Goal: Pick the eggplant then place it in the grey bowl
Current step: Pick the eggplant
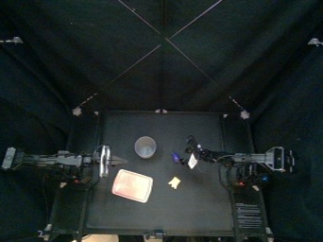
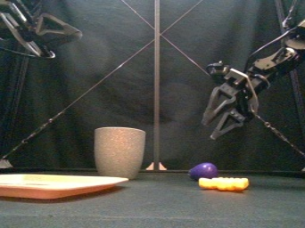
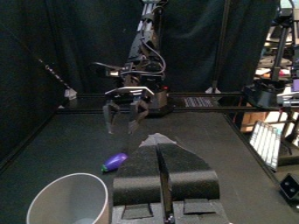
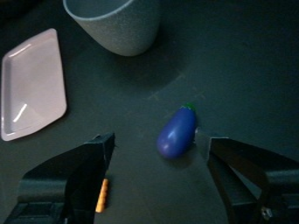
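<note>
A purple eggplant [image 2: 204, 169] lies on the black table, right of the tall grey speckled cup [image 2: 119, 151]. My right gripper [image 2: 224, 105] hangs open above the eggplant without touching it. In the right wrist view the eggplant [image 4: 177, 131] lies between and just beyond the spread jaws of the right gripper [image 4: 160, 144], with the cup [image 4: 114, 24] farther off. My left gripper [image 3: 162, 140] rests shut and empty at the left [image 1: 104, 163], the cup [image 3: 70, 199] close beside it.
A flat pink tray [image 1: 135, 184] lies at the front left of the table, seen low in the front view [image 2: 53, 184]. A small yellow toy [image 2: 224, 183] sits just in front of the eggplant, also seen from above [image 1: 175, 180].
</note>
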Robot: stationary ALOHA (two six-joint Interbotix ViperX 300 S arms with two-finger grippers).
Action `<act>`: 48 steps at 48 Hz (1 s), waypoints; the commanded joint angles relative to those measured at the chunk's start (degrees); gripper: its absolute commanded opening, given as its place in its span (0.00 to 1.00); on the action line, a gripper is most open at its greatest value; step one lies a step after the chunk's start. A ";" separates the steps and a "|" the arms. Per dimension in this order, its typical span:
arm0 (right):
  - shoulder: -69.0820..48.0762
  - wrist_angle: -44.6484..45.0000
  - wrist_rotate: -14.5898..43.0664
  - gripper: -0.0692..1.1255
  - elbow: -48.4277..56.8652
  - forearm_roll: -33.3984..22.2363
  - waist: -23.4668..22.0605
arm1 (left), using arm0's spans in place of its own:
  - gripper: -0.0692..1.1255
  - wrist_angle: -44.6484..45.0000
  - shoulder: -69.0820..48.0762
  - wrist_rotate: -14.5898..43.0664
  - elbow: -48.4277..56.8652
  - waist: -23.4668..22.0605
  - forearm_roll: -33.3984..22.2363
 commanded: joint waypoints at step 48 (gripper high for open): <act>18.98 3.43 -0.18 0.68 -9.23 0.44 -0.88 | 0.03 -0.26 -0.09 0.09 1.32 0.09 0.88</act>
